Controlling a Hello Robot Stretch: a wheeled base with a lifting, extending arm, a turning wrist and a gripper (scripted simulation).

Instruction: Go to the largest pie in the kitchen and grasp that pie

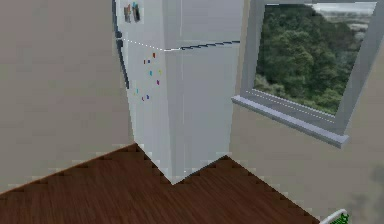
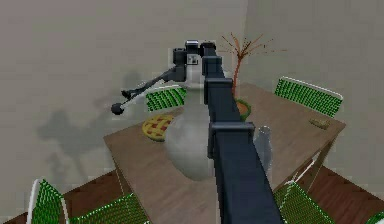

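Observation:
On the wooden table (image 2: 290, 135) lies a flat round pie (image 2: 157, 127), yellowish with a red lattice top, close to the far left corner. My dark arm (image 2: 235, 150) rises over the table from the bottom edge. The gripper (image 2: 122, 102) reaches out to the left from the arm's far end. Its thin fingers (image 2: 150, 82) slope down and end above and left of the pie, with only bare wall behind them. The gripper holds nothing. A big white vase (image 2: 188, 145) stands just right of the pie, partly hidden by the arm.
Green mesh chairs ring the table: one behind the pie (image 2: 166, 98), one at far right (image 2: 308, 96), one at near left (image 2: 50, 205). A red-twigged plant (image 2: 242, 48) stands at the back. Ahead are a white fridge (image 1: 185, 90), a window (image 1: 310, 60) and dark wood floor (image 1: 110, 190).

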